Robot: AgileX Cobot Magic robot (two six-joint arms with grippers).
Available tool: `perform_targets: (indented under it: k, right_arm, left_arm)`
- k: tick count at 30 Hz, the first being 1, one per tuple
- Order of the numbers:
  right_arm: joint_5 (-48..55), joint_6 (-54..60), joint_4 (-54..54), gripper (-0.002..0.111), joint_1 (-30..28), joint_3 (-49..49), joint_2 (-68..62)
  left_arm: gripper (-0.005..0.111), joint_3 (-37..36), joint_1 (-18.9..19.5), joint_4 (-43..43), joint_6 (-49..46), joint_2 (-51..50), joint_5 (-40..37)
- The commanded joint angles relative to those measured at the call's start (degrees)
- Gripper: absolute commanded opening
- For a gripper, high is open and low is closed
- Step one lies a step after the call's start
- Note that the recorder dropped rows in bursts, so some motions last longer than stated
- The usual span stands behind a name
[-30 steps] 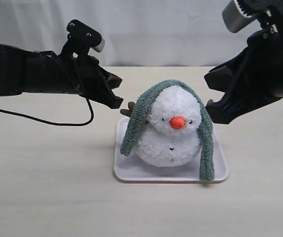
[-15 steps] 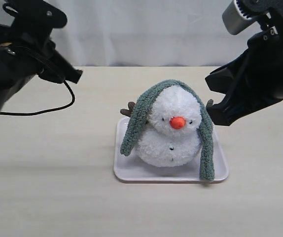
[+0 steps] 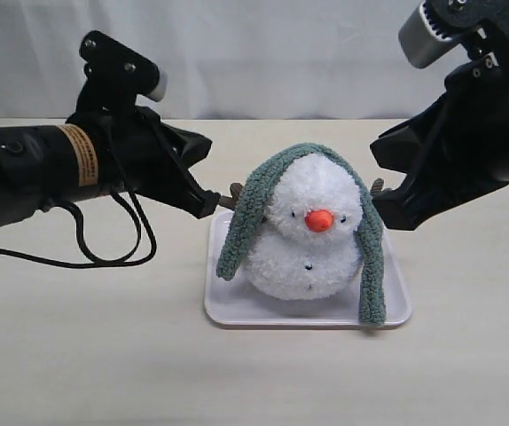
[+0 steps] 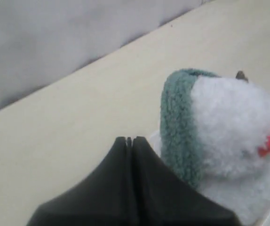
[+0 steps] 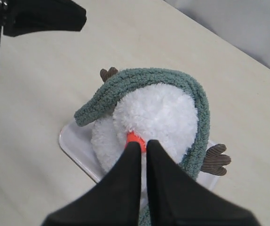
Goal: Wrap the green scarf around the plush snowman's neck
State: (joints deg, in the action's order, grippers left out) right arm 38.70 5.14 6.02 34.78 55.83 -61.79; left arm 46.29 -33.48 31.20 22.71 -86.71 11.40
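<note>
The left gripper (image 4: 129,139) is pressing its jaws flat together and is holding nothing. It is hovering just beside the plush snowman (image 3: 312,253), near one brown twig arm (image 3: 234,191). The right gripper (image 5: 142,143) is showing only a thin slit between its jaws, and it is holding nothing too. It is hanging near the snowman's other side and a bit above it.

The green scarf (image 3: 247,206) is lying over the top of the snowman's head like a hood. Its two ends are hanging down the snowman's sides. The snowman's neck (image 3: 312,233) is showing bare in front.

I think the scarf is needing to come down off the head. Each gripper should be opening wide and pinching one hanging end low down. Then they should be pulling softly and crossing the ends under the orange nose. A hard tug could be tipping the light snowman over.

The snowman is sitting on a pale tray (image 3: 228,312) on a light table (image 3: 77,364). A black cable (image 3: 104,259) is lying well apart from the snowman. A white curtain (image 3: 281,53) is hanging behind the snowman.
</note>
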Motion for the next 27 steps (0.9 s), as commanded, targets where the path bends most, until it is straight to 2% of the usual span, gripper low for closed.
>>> perform_targets:
  k: [1, 3, 7, 11, 18, 27]
  right_arm:
    - [0.01, -0.21, -0.06, 0.004, -0.08, -0.19, -0.04]
    - [-0.26, -0.21, -0.06, 0.004, -0.08, -0.19, -0.15]
    - [-1.58, -1.99, 2.34, 0.004, -0.08, -0.19, -0.4]
    - [-2.16, -10.65, 10.74, 0.004, -0.08, -0.19, -2.63]
    - [-2.44, -13.97, 12.89, 0.004, -0.08, -0.19, -7.33]
    - [-8.92, -13.15, 11.02, 0.004, -1.9, -0.19, -11.48]
  left_arm:
    - [0.0, -0.39, -0.11, 0.24, 0.04, -6.07, -2.25]
    - [0.005, -0.39, -0.92, 0.24, 0.04, -8.64, -1.96]
    - [0.035, -0.39, -2.2, 2.51, 0.09, -9.38, 2.72]
    - [0.054, -0.39, -3.51, 2.64, -0.03, -9.81, 6.23]
    - [0.057, -0.39, -3.96, 2.52, -0.48, -12.78, 8.25]
    - [0.056, -0.29, -3.96, 2.41, -3.4, -14.78, 9.03]
